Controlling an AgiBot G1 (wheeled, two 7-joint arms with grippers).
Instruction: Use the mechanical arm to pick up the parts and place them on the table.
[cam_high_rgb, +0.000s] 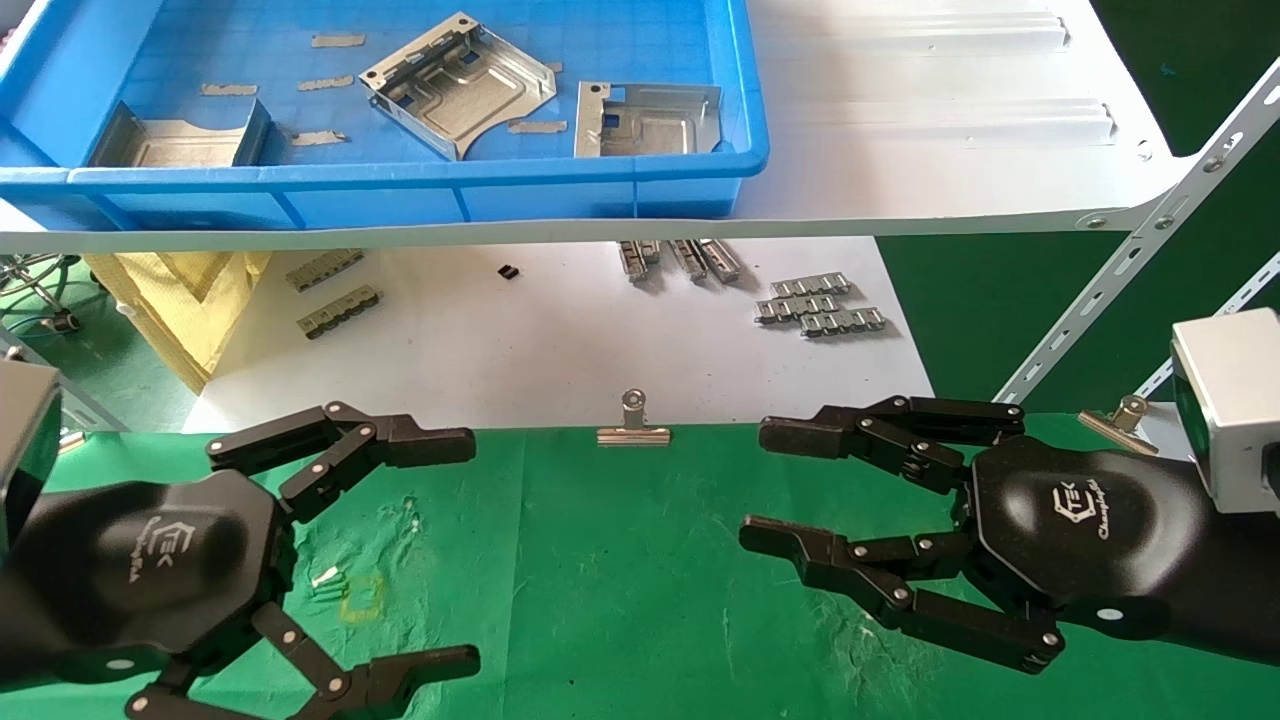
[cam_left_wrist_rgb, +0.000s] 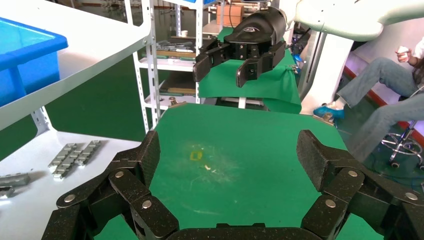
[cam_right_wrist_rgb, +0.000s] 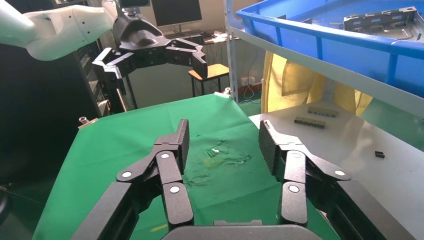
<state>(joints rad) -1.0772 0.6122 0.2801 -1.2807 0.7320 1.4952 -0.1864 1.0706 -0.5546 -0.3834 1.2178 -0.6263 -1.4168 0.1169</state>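
Silver parts (cam_high_rgb: 462, 82) sit in the blue bin (cam_high_rgb: 420, 190) on the far shelf and on the white shelf below, none on the green worktop (cam_high_rgb: 620, 580) yet. Left gripper (cam_high_rgb: 455, 545) hovers spread wide and right gripper (cam_high_rgb: 765, 485) part open, both empty. I'd reach up over the bin wall and grab by an upturned edge

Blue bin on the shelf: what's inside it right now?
The blue bin holds three silver parts: one at the left, one tilted in the middle, one at the right, plus several thin grey strips. Its front wall hides the floor nearest the robot.
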